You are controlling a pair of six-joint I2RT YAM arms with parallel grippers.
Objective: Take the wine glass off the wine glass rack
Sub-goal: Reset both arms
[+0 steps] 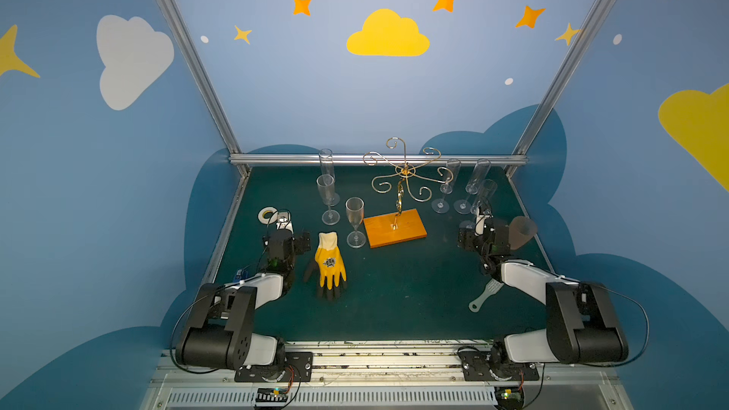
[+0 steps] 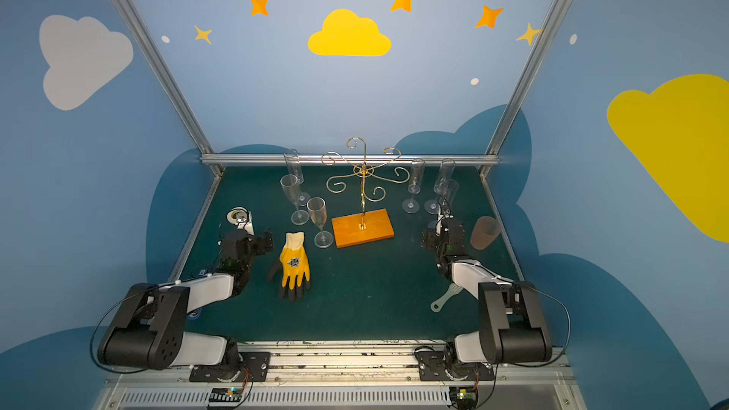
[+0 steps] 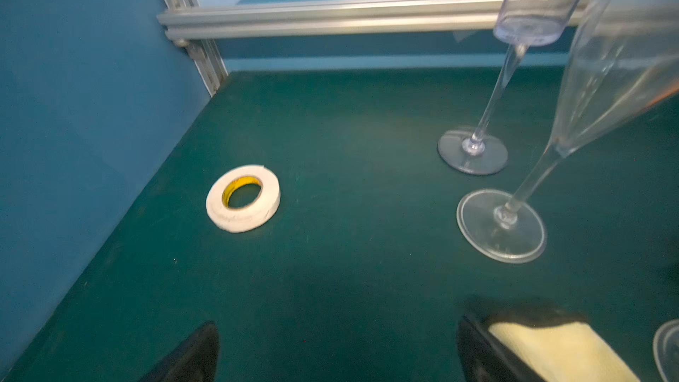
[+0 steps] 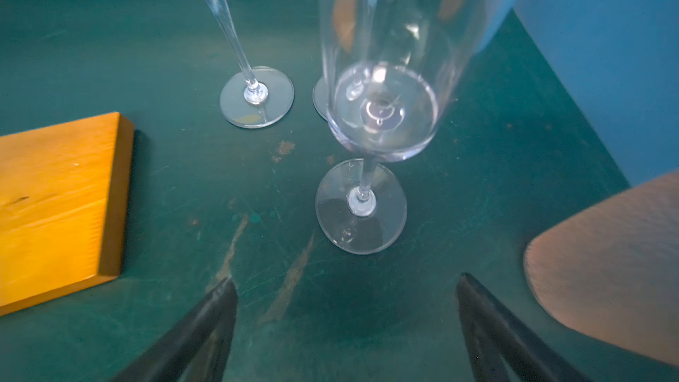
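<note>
Right wrist view: right gripper [image 4: 346, 279] was held spread, empty, near a standing champagne flute [image 4: 382, 115] and wine glass rack [image 4: 58, 207] (left gripper [image 3: 338, 323] likewise released).

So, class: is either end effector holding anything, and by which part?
Nothing is held. The left end effector and right end effector are open and empty; the nearest wine glass stands free.

Blue walls [image 1: 355, 104] painted with clouds [image 1: 387, 35] and stars [image 1: 302, 5]; aluminium rails [image 1: 378, 159] frame a green, perhaps felt, tabletop [image 1: 394, 289].
</note>
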